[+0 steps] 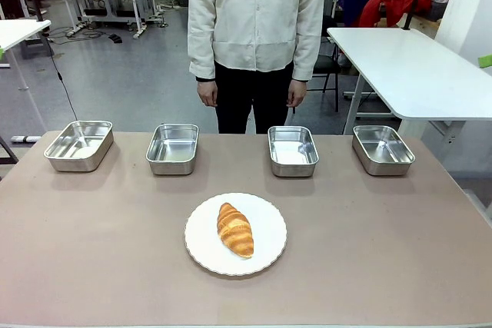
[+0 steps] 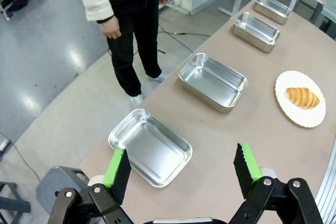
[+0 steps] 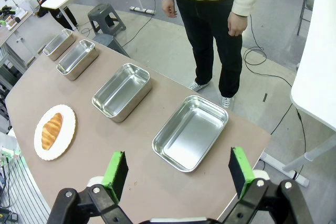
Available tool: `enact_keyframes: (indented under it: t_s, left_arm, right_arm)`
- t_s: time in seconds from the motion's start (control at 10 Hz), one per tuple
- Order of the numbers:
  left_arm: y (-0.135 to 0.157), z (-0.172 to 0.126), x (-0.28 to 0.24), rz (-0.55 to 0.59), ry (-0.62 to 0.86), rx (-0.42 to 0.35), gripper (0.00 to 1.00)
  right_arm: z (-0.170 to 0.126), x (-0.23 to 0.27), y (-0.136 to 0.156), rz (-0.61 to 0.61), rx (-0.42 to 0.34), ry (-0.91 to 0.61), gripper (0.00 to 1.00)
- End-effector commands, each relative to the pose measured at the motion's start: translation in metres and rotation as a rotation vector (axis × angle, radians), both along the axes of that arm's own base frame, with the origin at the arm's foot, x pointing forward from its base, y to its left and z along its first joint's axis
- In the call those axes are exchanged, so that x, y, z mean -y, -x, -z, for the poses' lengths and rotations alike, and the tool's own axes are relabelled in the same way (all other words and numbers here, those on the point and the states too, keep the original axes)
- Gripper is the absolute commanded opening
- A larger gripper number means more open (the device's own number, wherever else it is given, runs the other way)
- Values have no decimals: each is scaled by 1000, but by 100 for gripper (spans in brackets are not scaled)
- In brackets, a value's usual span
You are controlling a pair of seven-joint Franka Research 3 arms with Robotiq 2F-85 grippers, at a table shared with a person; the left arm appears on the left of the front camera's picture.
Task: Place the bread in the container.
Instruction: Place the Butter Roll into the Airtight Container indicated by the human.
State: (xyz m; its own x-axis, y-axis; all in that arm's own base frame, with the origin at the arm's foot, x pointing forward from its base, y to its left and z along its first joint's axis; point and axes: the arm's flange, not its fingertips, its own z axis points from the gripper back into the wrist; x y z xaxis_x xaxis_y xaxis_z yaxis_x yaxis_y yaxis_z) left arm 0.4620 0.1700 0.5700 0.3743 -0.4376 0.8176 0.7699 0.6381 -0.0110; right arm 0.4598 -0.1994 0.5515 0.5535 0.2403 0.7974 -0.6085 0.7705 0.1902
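Note:
The bread (image 1: 235, 229), a golden-brown croissant, lies on a round white plate (image 1: 269, 213) near the table's front middle. Several identical shiny steel containers stand empty in a row along the far edge: far left (image 1: 79, 144), middle left (image 1: 172, 148), middle right (image 1: 293, 150), far right (image 1: 383, 149). My left gripper (image 2: 181, 156) hangs open high above the left end of the row, with the bread (image 2: 302, 97) far off. Above the right end, my right gripper (image 3: 178, 157) is open too, the bread (image 3: 51, 130) well away. Nothing is between either pair of fingers.
A person (image 1: 257, 36) stands at the far side behind the middle trays, hands hanging down. A white table (image 1: 415, 67) stands off to the back right. A grey stool (image 3: 105, 22) sits on the floor beyond the table's far edge.

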Motion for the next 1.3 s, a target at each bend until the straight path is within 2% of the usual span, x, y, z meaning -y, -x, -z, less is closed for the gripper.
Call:
enact_keyframes:
  t_s: [0.0,1.2]
  left_arm:
    - [1,0,-1,9,-1,5,100]
    - [1,0,-1,9,-1,5,100]
  right_arm:
    - [-1,-1,0,-1,3,-1,100]
    - [-1,-1,0,-1,3,-1,100]
